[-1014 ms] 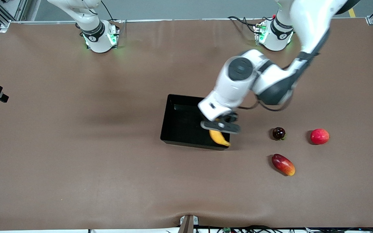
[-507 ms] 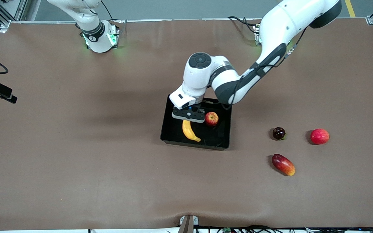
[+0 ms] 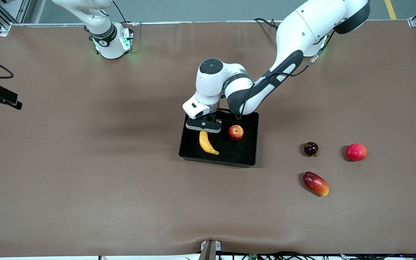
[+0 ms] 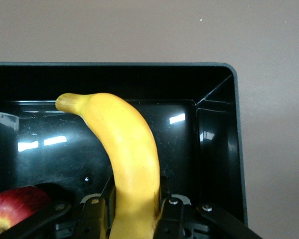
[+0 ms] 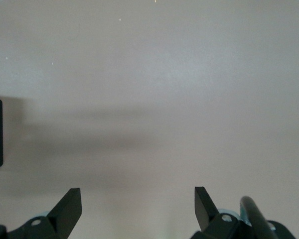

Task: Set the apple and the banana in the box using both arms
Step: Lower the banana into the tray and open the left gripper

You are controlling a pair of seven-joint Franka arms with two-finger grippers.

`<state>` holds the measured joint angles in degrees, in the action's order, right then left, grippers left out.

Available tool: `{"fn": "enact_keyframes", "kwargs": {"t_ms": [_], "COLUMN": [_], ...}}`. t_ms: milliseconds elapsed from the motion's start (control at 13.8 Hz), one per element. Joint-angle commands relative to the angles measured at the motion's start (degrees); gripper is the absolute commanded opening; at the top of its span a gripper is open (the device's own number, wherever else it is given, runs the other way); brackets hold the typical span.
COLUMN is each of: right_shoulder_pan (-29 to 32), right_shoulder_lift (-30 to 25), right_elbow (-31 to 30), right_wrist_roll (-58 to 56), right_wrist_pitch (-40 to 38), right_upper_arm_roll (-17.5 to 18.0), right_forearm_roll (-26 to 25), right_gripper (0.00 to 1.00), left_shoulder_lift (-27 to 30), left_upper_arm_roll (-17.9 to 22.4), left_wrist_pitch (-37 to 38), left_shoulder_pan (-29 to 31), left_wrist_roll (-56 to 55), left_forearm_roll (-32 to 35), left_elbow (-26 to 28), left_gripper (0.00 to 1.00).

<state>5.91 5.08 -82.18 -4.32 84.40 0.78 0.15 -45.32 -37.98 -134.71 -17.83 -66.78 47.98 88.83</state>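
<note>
The apple and held banana crowd the box.

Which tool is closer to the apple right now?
The left. The left tool is over the box, shut on the banana, right beside the apple. The right tool waits open over bare table, away from the apple.

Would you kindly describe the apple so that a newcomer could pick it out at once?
Find the black box in the middle of the table. Inside it, beside the banana toward the left arm's end, sits the apple. It is the only round red fruit in the box; the other red fruits lie on the bare table.
</note>
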Motion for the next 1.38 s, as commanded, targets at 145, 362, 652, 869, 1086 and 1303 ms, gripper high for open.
{"fn": "enact_keyframes", "kwargs": {"t_ms": [145,362,652,869,1086,1303], "right_shoulder_pan": [1.2,1.4,0.9,0.9,1.4,1.4], "right_shoulder_lift": [-1.0,-0.6,-0.4,-0.4,-0.3,-0.3], "right_elbow": [-0.3,-0.3,-0.3,-0.3,-0.2,-0.2], "right_wrist_roll": [-0.2,-0.2,-0.2,-0.2,-0.2,-0.2], "right_wrist_pitch": [-1.3,0.8,0.9,1.2,2.2,2.1], "right_upper_arm_roll": [-0.2,-0.2,-0.2,-0.1,-0.1,-0.1], "right_forearm_roll": [-1.4,-0.9,-0.7,-0.7,-1.0,-0.4], "right_gripper": [1.0,1.0,1.0,1.0,1.0,1.0], "left_shoulder_lift": [-2.0,-3.7,-5.7,-5.8,-5.2,-4.1], "left_upper_arm_roll": [2.6,6.6,7.8,7.8,7.9,7.8], "left_wrist_pitch": [-3.3,-5.7,-6.5,-6.4,-6.4,-5.5], "left_shoulder_pan": [-2.7,-5.1,-5.7,-5.6,-5.5,-5.2], "left_wrist_roll": [-1.6,-2.4,-2.7,-2.7,-2.0,-2.2], "left_forearm_roll": [2.0,3.3,2.8,2.4,3.0,2.4], "left_elbow": [-1.2,-1.4,-1.6,-1.6,-1.6,-1.7], "left_gripper": [0.0,0.0,0.0,0.04,1.0,1.0]}}
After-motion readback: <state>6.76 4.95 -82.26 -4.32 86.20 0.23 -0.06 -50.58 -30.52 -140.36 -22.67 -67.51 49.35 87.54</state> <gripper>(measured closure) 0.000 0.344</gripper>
